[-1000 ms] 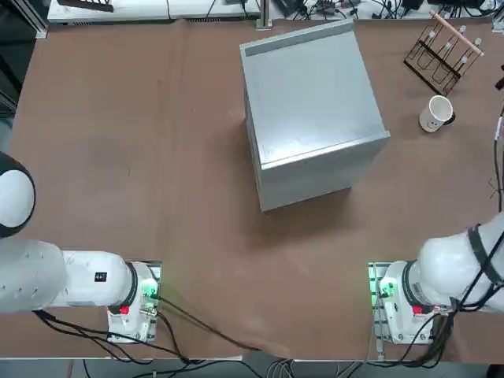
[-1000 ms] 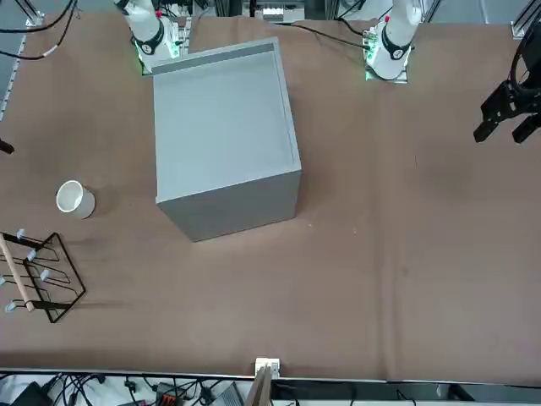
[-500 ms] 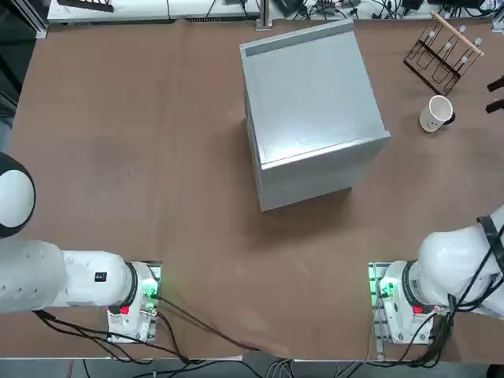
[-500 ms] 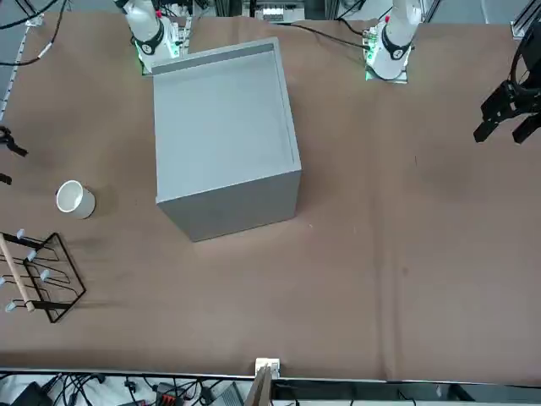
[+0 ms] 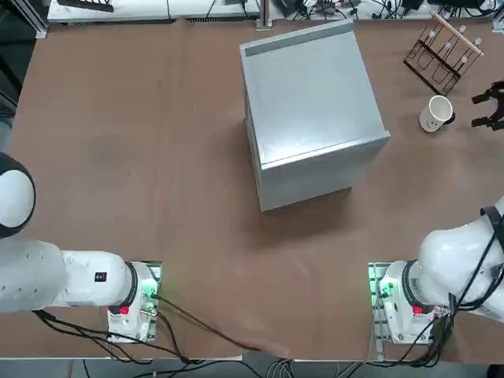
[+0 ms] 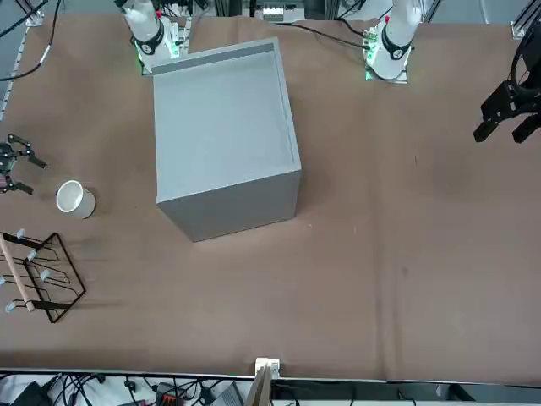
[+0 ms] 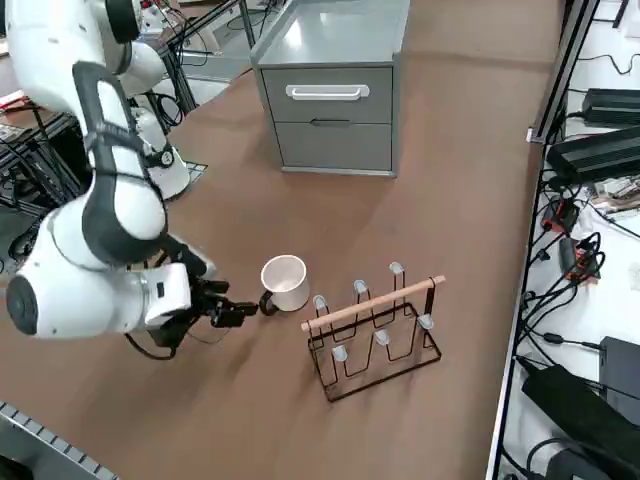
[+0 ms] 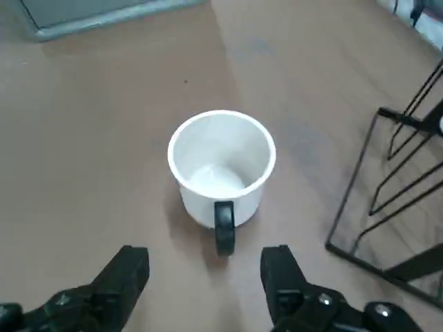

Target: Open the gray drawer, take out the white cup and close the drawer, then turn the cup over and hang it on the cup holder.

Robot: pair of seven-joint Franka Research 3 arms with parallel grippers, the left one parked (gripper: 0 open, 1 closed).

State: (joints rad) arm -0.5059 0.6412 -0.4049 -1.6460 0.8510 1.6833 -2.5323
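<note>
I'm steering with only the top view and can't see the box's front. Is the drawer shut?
Observer: Yes. The right side view shows both drawer fronts sitting flush with the box.
Operator: Is anything inside the white cup?
Observer: No. The right wrist view shows the white cup upright and empty.
Operator: Where's its handle?
Observer: Its black handle points toward the open right gripper, which isn't touching it.
</note>
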